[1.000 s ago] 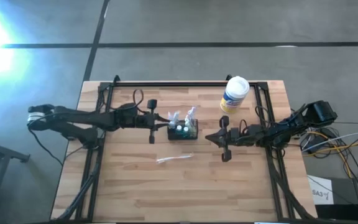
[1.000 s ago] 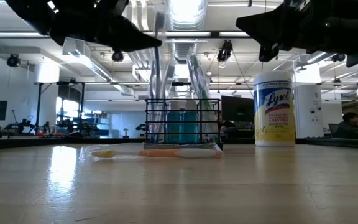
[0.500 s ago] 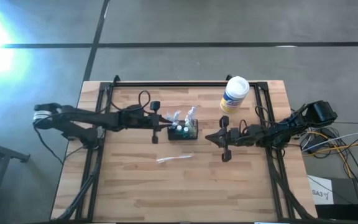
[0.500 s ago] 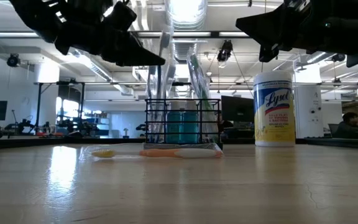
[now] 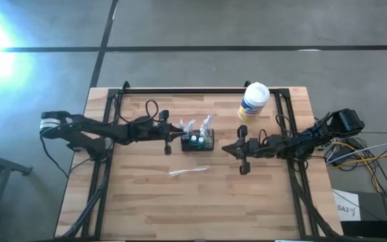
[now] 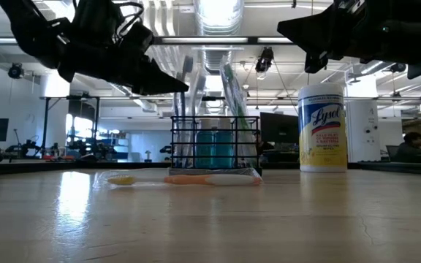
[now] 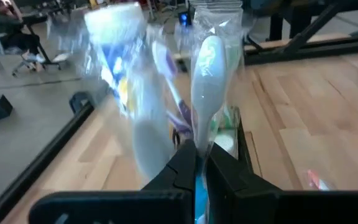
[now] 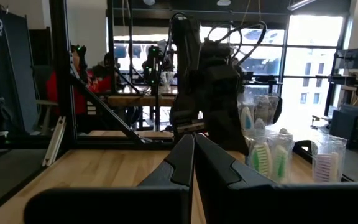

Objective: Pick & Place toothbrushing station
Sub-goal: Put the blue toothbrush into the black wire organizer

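The toothbrushing station (image 5: 198,141) is found directly ahead of the left gripper (image 5: 177,133), just beyond the fingertips, long axis running on from the fingers' line. The left gripper is the nearer; the right gripper (image 5: 226,148) is parked apart on the caddy's far side. The right fingers are pressed together, nothing held. A wrapped toothbrush (image 7: 207,81) is held in the left tips.
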